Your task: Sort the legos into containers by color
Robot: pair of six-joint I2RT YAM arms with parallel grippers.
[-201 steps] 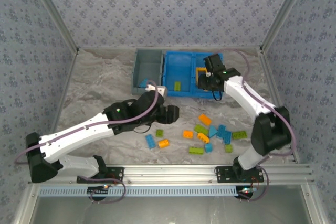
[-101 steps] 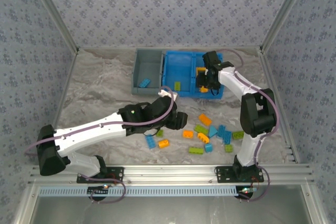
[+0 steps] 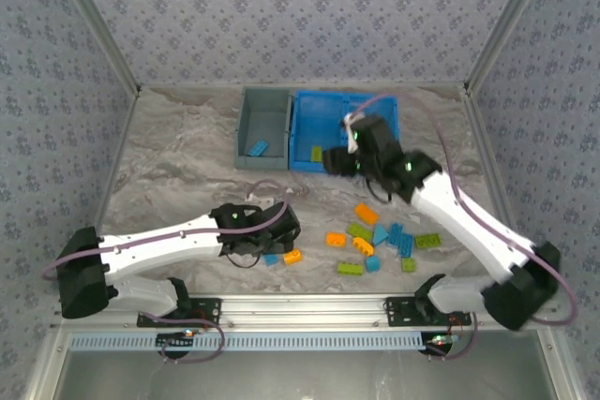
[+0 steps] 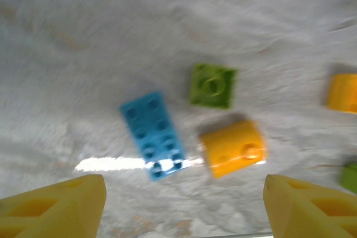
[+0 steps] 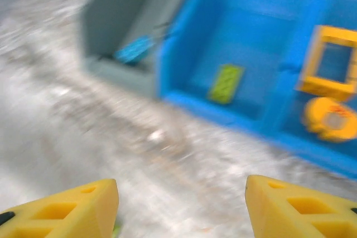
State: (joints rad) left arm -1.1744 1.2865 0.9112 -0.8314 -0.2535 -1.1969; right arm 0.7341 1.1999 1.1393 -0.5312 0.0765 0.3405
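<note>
Bricks (image 3: 396, 234) in blue, green and orange lie loose on the table (image 3: 178, 166), most of them in a group on its near right part. The left claw (image 4: 184, 193) hangs low over the table, its yellow fingers (image 4: 56, 210) wide apart and nothing between them. Just ahead of it in the left wrist view lie a long blue brick (image 4: 153, 135), a square green brick (image 4: 212, 85) and an orange brick (image 4: 232, 147), close together but not touching. The right claw (image 5: 181, 188) is open and empty too, over bare table in front of the bins. The grey bin (image 5: 120, 75) stands just beside the blue bin (image 5: 262, 32), on its left, and holds one blue brick (image 5: 134, 49). In the blue bin the left compartment holds a flat green brick (image 5: 226, 83); the right one holds an orange frame (image 5: 330, 62) and near it a round orange piece (image 5: 331, 118). The right wrist view is blurred.
</note>
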